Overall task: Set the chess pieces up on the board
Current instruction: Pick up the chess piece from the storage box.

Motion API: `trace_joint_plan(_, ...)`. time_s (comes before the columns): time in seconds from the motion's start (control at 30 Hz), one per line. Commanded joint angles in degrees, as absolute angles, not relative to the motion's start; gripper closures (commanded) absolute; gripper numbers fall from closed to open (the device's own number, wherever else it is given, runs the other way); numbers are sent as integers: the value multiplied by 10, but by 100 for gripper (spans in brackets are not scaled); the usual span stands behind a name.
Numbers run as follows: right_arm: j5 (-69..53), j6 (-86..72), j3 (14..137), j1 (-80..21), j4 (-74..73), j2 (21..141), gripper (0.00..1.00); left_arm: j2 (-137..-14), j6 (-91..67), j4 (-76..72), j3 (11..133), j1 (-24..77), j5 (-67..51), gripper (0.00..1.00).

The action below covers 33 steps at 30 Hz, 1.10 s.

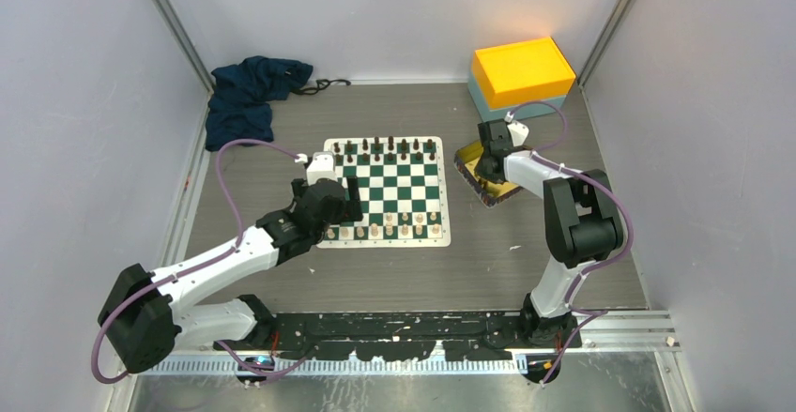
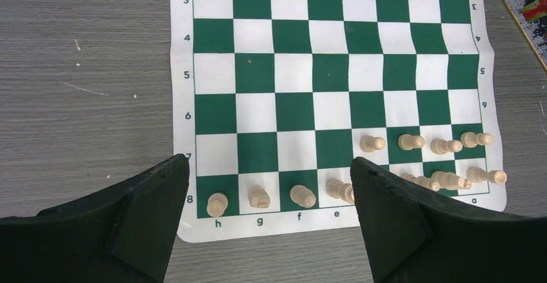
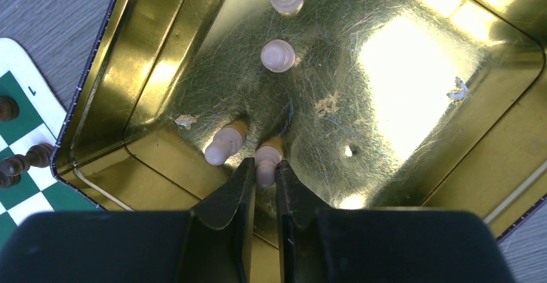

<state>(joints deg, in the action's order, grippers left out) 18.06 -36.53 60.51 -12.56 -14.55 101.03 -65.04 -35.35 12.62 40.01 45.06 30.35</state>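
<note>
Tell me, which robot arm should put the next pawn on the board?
Right. The right hand is down in the gold tray, pinching a cream pawn. The left hand hovers open and empty above the board, away from the tray.

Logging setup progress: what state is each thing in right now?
left gripper: open, empty.
right gripper: shut on a cream pawn.
gold tray: holds three more loose pawns.
chessboard: flat; four cream pawns placed, four pawn squares vacant.
</note>
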Motion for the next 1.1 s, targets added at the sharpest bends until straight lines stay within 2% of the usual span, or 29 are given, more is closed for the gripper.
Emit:
trace_joint_plan(0.0, 187, -364, 619, -122, -133, 1005, 99, -646, -353, 99, 421, 452, 312, 5)
trace_joint_plan(0.8, 184, -345, 610, -128, -169, 890, 99, -586, -359, 130, 398, 452, 331, 5)
trace_joint_plan(1.07, 204, -330, 636, -227, -228, 850, 99, -558, -372, 149, 387, 452, 333, 5)
